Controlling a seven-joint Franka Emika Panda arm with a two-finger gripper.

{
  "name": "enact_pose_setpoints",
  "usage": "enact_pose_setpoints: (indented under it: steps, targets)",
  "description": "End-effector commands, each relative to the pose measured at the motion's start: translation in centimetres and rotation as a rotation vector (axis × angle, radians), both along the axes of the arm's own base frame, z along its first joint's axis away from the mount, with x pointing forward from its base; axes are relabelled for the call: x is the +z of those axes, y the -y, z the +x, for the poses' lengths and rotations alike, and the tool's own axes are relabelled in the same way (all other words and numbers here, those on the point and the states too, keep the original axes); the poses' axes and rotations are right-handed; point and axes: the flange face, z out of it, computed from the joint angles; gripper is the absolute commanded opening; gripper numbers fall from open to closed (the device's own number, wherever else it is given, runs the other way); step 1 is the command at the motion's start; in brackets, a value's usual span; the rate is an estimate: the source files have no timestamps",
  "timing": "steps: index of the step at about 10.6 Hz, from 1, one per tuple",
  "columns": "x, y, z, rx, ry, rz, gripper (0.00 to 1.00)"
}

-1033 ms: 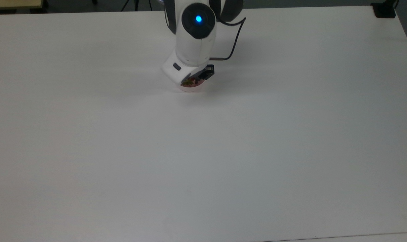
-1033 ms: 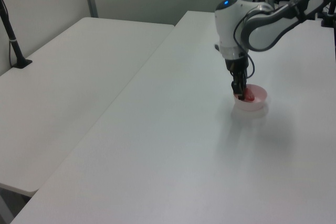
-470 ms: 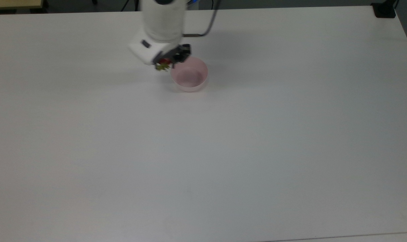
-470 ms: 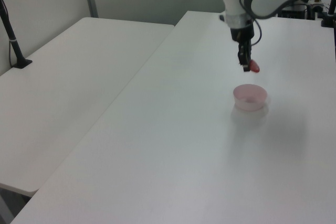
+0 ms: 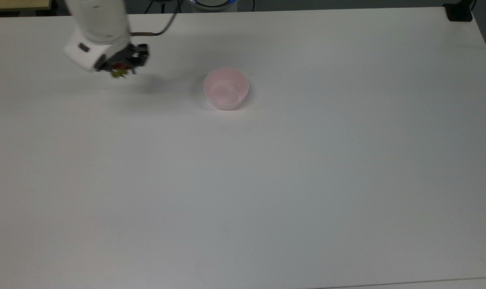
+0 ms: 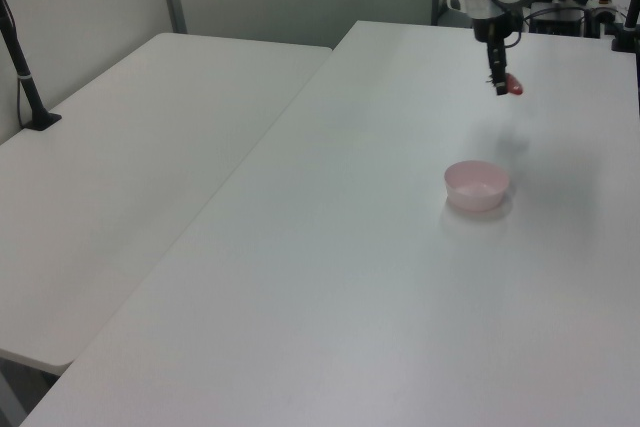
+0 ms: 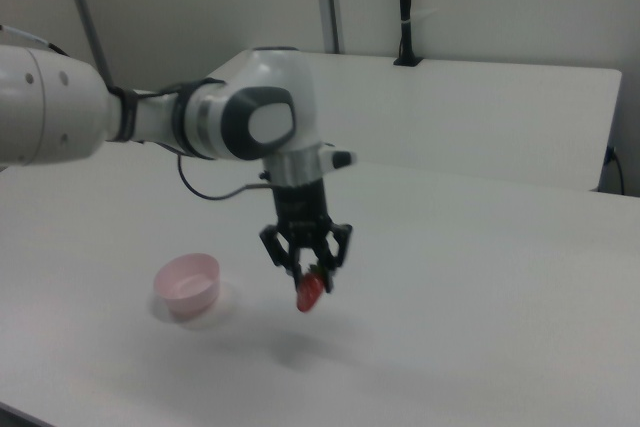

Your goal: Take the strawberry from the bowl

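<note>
My gripper [image 5: 120, 69] [image 6: 503, 87] [image 7: 311, 278] is shut on the strawberry [image 5: 119, 70] [image 6: 512, 85] [image 7: 310, 290], a small red fruit with a green cap, and holds it in the air above the table. The pale pink bowl [image 5: 226, 88] [image 6: 477, 185] [image 7: 188, 285] stands empty on the white table. In the top view the gripper is well to the top view's left of the bowl and slightly farther back. In the right view the strawberry hangs to the right view's right of the bowl, with its shadow on the table below.
The white table [image 5: 267, 180] stretches wide around the bowl. A second white table [image 6: 130, 177] adjoins it on the left view's left. A black clamp [image 5: 458, 12] sits at the top view's far right corner. A black post [image 6: 25, 77] stands at the left view's left edge.
The gripper lifted the strawberry out of the bowl, then carried it away to the top view's left. The bowl stayed in place, now empty.
</note>
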Motion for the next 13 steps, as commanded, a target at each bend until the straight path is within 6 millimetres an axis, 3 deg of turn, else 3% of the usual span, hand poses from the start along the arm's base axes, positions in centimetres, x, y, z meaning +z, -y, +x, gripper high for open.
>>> enact_pose_setpoints:
  steps: [1, 3, 5, 6, 7, 10, 12, 13]
  targets:
    - [-4.3, 5.1, -2.1, 0.075, 0.032, -0.047, 0.46]
    - [-7.9, 6.4, -1.9, 0.079, 0.075, -0.038, 0.47]
    - [-10.0, 7.2, -2.0, 0.082, 0.052, -0.037, 0.53]
    - [-10.0, 7.4, -2.0, 0.079, 0.053, -0.038, 0.89]
    - [-9.5, 7.5, -1.9, 0.062, 0.065, -0.039, 1.00]
    - [-3.5, 7.3, -0.3, -0.109, 0.184, -0.039, 1.00]
    - [4.2, 5.3, 0.3, -0.330, 0.228, -0.024, 1.00]
    - [8.1, 2.7, 0.6, -0.386, 0.228, -0.029, 1.00]
